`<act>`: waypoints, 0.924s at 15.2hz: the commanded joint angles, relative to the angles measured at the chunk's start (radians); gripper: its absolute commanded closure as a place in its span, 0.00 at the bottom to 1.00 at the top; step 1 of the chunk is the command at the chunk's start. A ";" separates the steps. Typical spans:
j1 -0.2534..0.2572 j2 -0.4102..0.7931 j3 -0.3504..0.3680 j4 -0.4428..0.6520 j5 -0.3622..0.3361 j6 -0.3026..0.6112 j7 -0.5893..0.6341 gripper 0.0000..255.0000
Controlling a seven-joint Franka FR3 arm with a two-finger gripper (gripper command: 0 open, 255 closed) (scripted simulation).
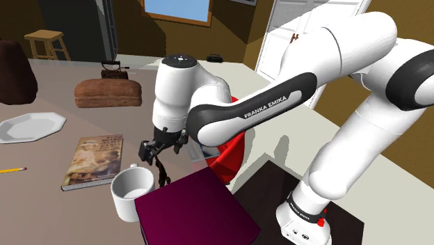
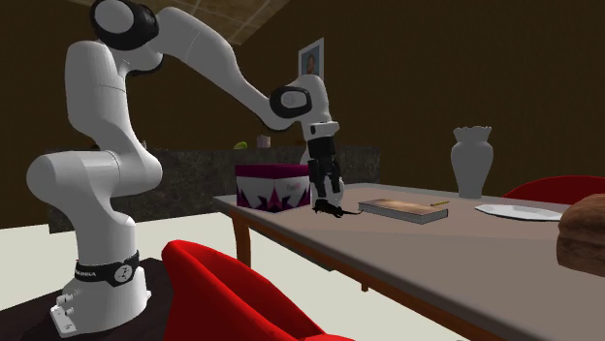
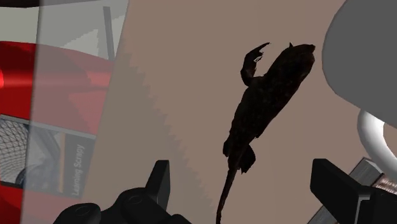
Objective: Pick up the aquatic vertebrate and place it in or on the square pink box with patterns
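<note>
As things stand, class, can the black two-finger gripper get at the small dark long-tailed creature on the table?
Probably yes. The gripper hangs open just above the small dark long-tailed creature, nothing between them; the white mug and patterned pink box stand close beside, not over it.

Shoulder camera looks down the bench (image 1: 49, 149) from beside my stand (image 1: 268, 188). The second sits low off the bench's side. My wrist camera looks along my jaws, close above. All share its stand-side edge.

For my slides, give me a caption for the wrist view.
Open black pincer hovers over a dark, long-tailed lizard-like animal lying on the beige table beside a pale mug.
</note>
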 commanded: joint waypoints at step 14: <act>-0.009 0.079 0.007 -0.019 -0.080 0.075 0.057 1.00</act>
